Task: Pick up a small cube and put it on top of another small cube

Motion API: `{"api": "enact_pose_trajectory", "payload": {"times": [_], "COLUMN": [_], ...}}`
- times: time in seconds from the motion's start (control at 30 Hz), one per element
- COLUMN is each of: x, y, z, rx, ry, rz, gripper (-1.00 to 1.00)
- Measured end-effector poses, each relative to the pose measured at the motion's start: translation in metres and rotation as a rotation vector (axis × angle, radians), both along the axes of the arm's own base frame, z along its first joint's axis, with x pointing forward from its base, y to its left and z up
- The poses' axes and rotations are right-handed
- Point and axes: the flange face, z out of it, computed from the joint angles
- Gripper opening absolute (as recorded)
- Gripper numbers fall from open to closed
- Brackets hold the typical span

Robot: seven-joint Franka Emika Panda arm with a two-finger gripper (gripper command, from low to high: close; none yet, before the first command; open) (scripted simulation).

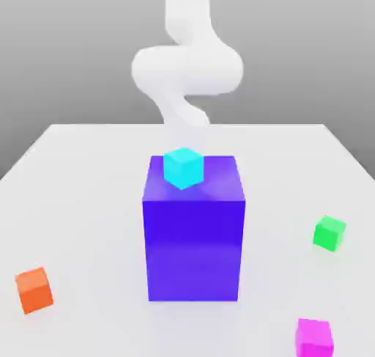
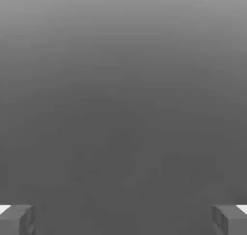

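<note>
Right, count with me: you have four small cubes and one big block on the white table (image 1: 88,172). One magenta-pink cube (image 1: 315,336) sits at the near edge toward the exterior view's right, cut off a little by the picture's lower border. One bright green cube (image 1: 329,233) rests farther back on that same side, apart from the pink one with bare table between them. One orange cube (image 1: 34,289) lies down at the exterior view's left, well apart from both. One cyan cube (image 1: 182,167) is perched on top of the tall blue-violet block (image 1: 193,245), near the middle of that block's top, and the block stands upright in the middle of the table. That is one of each colour, nothing stacked except the cyan on the block. Your white arm (image 1: 187,66) rises behind the block in a curled shape, above the far part of the table. Now the pincer (image 2: 123,219): in the hand view its two grey fingertips (image 2: 17,218) stand far apart at opposite sides, spread wide with nothing between them, so it is open and holding nothing. Before it there is plain grey background. In the exterior view the pink cube lies at the near right corner, well apart from the arm, with the blue-violet block standing between them.
</note>
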Motion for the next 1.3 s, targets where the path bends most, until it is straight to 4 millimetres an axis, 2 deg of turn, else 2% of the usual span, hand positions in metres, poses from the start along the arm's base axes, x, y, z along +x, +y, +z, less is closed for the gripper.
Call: {"api": "enact_pose_trajectory", "payload": {"times": [0.13, 0.27, 0.37, 0.5, 0.7, 0.83, 0.97, 1.1, 1.13, 1.3], "x": [0.049, 0.087, 0.108, 0.125, 0.129, 0.123, 0.108, 0.106, 0.105, 0.105], "y": [0.022, 0.049, 0.073, 0.105, 0.156, 0.173, 0.187, 0.190, 0.190, 0.190], "z": [-0.057, -0.118, -0.167, -0.236, -0.341, -0.409, -0.473, -0.532, -0.545, -0.545], "rx": [-0.044, -0.092, -0.134, -0.198, -0.317, -0.406, -0.509, -0.535, -0.534, -0.534], "ry": [0.098, 0.185, 0.246, 0.323, 0.429, 0.498, 0.564, 0.577, 0.579, 0.581], "rz": [0.182, 0.354, 0.480, 0.645, 0.901, 1.050, 1.207, 1.244, 1.245, 1.246], "gripper": [0.00, 0.00, 0.00, 0.00, 0.00, 0.00, 0.00, 0.00, -1.00, -1.00]}}
